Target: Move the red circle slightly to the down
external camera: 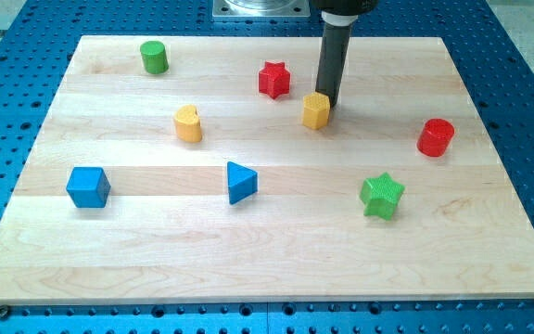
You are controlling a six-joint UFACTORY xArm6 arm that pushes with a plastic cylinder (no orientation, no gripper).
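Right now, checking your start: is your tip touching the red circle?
No: my tip sits against the yellow hexagon, far left of the red circle.

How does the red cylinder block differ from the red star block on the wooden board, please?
The red cylinder block is round; the red star block has points. The cylinder sits near the view's right edge, far from my tip; the star lies far left of it, nearer the top. Both are red and untouched.

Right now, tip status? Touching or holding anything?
My tip: no pincer, so it holds nothing. It sits right behind the yellow hexagon block, apparently touching, and well left of the red circle.
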